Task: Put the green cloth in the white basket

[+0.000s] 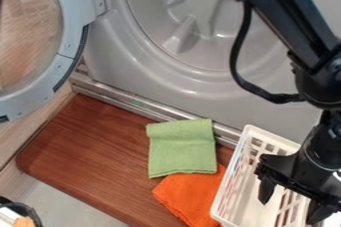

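The grey washing machine (113,69) is standing behind my work, its door (75,7) hanging wide. My black arm (286,19) is slanting down from the top edge of the view to the right side, bending at the elbow, with its cable (238,56) looping beneath. The wooden tabletop (100,151) is carrying the load, its upper edge running beside the machine. At its right, the white basket (230,186) is sitting upright, mouth up. Over that mouth my gripper (288,212) is pointing downward, fingers spread, pinching nothing.

The green cloth (181,146) is lying flat by the tabletop's upper edge, left of the basket, its lower side touching the orange cloth (196,196). I'm expecting it to be handling light, soft and limp, with a grippy weave and nothing to break. It's looking folded, so I'm judging that a shallow bite will be peeling off just one layer. I'm favouring a deep pinch near the middle, gathering every layer and keeping away from the lower side, where the orange one could be snagging.
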Tool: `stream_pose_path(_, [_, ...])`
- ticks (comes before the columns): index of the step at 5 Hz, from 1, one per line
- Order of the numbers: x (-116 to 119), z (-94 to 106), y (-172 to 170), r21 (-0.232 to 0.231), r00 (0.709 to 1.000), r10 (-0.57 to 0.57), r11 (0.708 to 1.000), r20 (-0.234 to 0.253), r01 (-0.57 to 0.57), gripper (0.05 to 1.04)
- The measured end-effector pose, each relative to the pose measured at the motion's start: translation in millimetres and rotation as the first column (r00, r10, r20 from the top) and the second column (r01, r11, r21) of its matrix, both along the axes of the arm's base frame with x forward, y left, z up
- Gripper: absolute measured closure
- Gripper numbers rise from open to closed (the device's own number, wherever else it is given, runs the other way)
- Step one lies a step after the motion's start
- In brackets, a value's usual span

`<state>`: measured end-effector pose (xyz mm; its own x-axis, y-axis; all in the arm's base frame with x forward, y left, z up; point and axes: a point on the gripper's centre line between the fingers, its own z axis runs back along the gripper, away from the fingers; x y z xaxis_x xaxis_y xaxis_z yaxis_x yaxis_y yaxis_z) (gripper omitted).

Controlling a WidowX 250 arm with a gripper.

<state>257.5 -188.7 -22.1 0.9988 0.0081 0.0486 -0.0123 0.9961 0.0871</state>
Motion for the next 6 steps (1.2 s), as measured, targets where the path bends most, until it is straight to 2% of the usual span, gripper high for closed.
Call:
stream_pose_path(1, [-3,-8.8,2,0.017,1.000,0.002,1.000,-0.021,-0.001,0.083])
stream_pose_path(3, [-4,-10.0,3,0.016,1.000,-0.001,1.000,-0.023,0.001,0.083])
stream_pose_path(4, [-4,3.8,5,-0.019,0.998,-0.057,0.998,0.029,0.058,0.083])
stream_pose_path(5, [6,42.5,11,-0.165,0.983,-0.081,0.980,0.165,0.108,0.082])
stream_pose_path(6, [11,58.6,24,-0.210,0.974,-0.098,0.967,0.206,0.142,0.082])
